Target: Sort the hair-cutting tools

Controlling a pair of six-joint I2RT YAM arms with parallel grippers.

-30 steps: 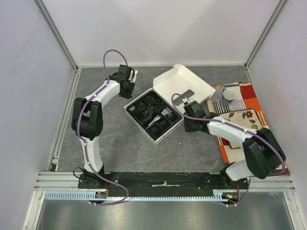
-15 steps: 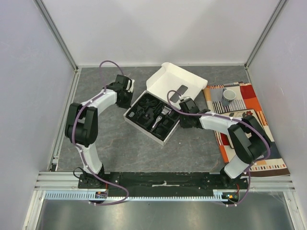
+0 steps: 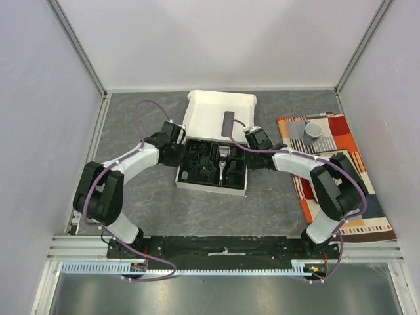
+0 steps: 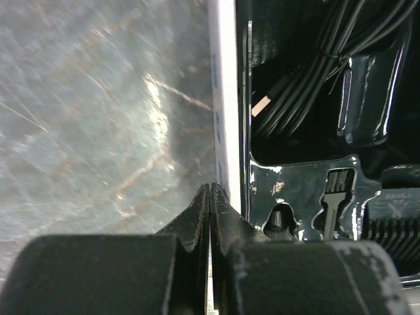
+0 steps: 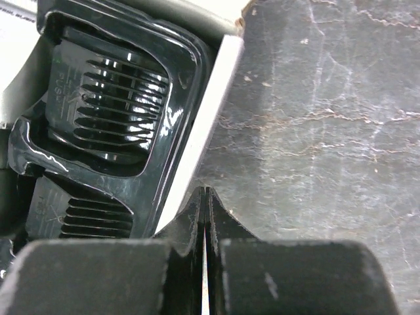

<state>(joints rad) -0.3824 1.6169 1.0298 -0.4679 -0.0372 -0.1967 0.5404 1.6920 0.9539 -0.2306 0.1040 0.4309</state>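
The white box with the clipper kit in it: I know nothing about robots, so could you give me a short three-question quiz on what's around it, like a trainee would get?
1. True or false: the left claw and the right claw, one at each side wall of the white box, are both shut.
2. Fill in: the box's lid is ___.
3. The grey cup stands: A) on the patterned mat; B) on the lid; C) inside the box.
Key: 1 true; 2 open; 3 A.
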